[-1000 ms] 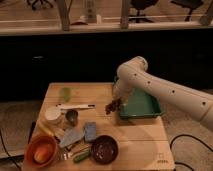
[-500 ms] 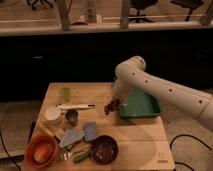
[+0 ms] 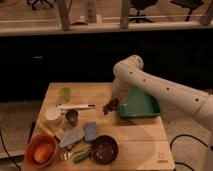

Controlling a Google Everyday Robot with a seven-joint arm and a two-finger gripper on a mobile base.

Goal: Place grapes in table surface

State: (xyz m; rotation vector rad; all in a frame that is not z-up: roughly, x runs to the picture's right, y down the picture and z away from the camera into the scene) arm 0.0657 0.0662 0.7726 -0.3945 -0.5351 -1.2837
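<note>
Dim flooring and a railing are seen behind a pale slatted wooden surface [image 3: 135, 132], over which a white arm [image 3: 150, 82] is reached in from the right. The gripper [image 3: 112, 104] is held just beside the left edge of a green tray [image 3: 141, 115], and its fingers are closed narrowly on the grapes [image 3: 107, 108], a small dark bunch hanging at their tip above bare planks. Whether the bunch is already touching the wood cannot be told.

The carrying step appears to be nearly done, with the release not yet made. A lowering onto the open planks is judged to be called for next, followed by a parting of the fingers and a straight lift away. The tray at one side and a slim white utensil [image 3: 75, 106] at the other are to be kept clear of.
</note>
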